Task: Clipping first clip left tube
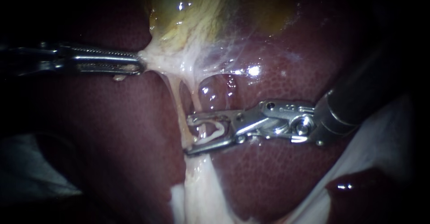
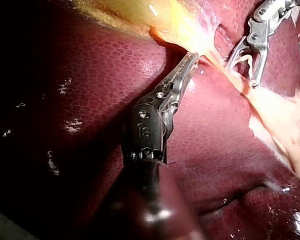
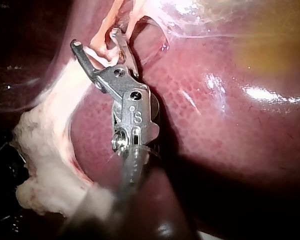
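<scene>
- The left instrument comes in level from the left; its jaws are closed on the pale tissue at the gallbladder neck, which it holds taut
- Two thin strands run down from that grip over the liver; the left tube and the right tube lie just beside each other, with a narrow window between them
- The right instrument reaches in from the right; its jaws stand moderately apart with a white clip seated between them
- The right tube drops into the jaw gap; the left tube passes at the jaw tips, and whether either jaw presses on it cannot be told
- Below the jaws the strands merge into a pale band of tissue; white material lies under the right instrument's shaft
</scene>
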Robot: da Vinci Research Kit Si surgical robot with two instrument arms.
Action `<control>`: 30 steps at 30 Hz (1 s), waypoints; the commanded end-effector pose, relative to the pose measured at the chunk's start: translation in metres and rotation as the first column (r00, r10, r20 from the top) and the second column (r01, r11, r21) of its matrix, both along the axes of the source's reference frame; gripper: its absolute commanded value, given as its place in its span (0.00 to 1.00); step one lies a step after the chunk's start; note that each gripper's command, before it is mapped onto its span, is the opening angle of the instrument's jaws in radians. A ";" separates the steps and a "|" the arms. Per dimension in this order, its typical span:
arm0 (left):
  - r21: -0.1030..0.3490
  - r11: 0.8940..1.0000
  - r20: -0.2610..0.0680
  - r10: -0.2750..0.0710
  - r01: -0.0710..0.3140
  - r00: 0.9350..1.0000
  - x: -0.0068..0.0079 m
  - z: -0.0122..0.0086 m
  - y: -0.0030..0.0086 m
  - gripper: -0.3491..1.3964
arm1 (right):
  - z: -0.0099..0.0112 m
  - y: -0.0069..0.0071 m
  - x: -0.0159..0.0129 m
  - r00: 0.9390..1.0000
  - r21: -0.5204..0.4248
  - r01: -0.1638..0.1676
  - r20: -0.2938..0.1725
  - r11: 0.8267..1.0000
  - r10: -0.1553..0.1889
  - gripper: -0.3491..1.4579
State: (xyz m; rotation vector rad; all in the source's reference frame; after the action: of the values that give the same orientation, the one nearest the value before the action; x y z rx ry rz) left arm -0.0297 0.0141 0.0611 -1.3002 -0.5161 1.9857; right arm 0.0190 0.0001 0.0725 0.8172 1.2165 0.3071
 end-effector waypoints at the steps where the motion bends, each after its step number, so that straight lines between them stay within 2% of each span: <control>1: 0.000 1.000 0.000 0.000 0.000 1.000 0.0000 0.0000 0.0000 0.00 | 0.0000 -0.0003 0.0002 1.000 0.007 0.003 -0.014 1.000 -0.003 0.47; 4: 0.000 1.000 0.000 0.000 0.000 1.000 0.0000 0.0000 0.0000 0.00 | 0.0002 -0.0008 0.0009 0.999 0.014 0.029 -0.028 0.999 -0.029 0.46; 9: 0.000 1.000 -0.001 -0.001 0.001 1.000 -0.0002 0.0000 0.0000 0.00 | 0.0003 -0.0013 0.0022 0.998 0.012 0.040 -0.040 0.999 -0.040 0.46; 13: 0.000 1.000 -0.001 -0.002 0.002 1.000 -0.0004 0.0000 0.0000 0.00 | 0.0001 -0.0018 0.0034 0.998 0.032 0.031 -0.062 0.999 -0.029 0.46; 21: 0.000 1.000 -0.002 -0.003 0.003 1.000 -0.0005 0.0000 0.0001 0.00 | -0.0009 -0.0023 0.0053 0.992 0.071 0.014 -0.127 0.997 -0.005 0.45; 26: 0.000 1.000 -0.002 -0.003 0.003 1.000 -0.0005 0.0000 0.0001 0.00 | -0.0029 -0.0023 0.0052 0.991 0.084 0.017 -0.132 0.996 -0.006 0.45; 30: 0.000 1.000 -0.002 -0.003 0.003 1.000 -0.0005 0.0000 0.0001 0.00 | -0.0055 -0.0018 0.0048 0.988 0.101 0.013 -0.152 0.995 0.003 0.45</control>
State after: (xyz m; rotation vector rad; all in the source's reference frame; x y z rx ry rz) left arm -0.0302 0.0141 0.0611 -1.2978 -0.5128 1.9846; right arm 0.0237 -0.0017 0.0665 0.9492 1.3513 0.3098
